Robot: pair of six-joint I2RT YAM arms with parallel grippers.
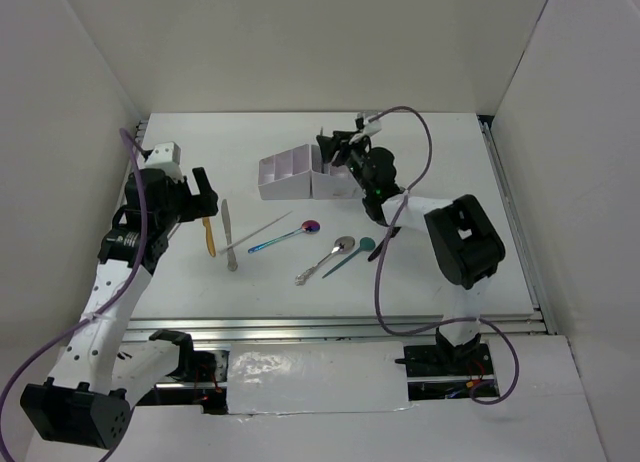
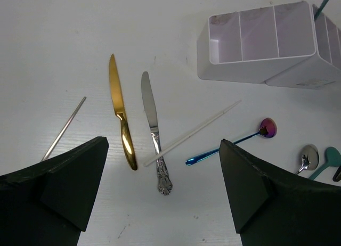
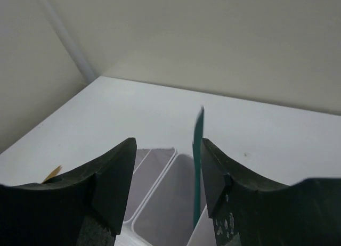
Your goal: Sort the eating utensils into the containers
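The white organizer box (image 1: pixel 290 175) stands at mid-table. My right gripper (image 1: pixel 335 147) hovers over its right end, jaws open; in the right wrist view (image 3: pixel 168 166) a teal utensil (image 3: pixel 197 166) stands upright in a compartment, close by the right finger. My left gripper (image 1: pixel 200 197) is open and empty above the table (image 2: pixel 162 198). Below it lie a gold knife (image 2: pixel 120 113), a silver knife (image 2: pixel 153 129), a white stick (image 2: pixel 192 133), a thin silver stick (image 2: pixel 64 128) and an iridescent spoon (image 2: pixel 234 142). A silver spoon (image 1: pixel 325 260) and a teal spoon (image 1: pixel 350 257) lie further right.
A dark utensil (image 1: pixel 383 244) lies partly under my right arm. White walls enclose the table on the left, back and right. The box's left compartments (image 2: pixel 256 33) show no utensils. A metal rail (image 1: pixel 330 327) runs along the near edge.
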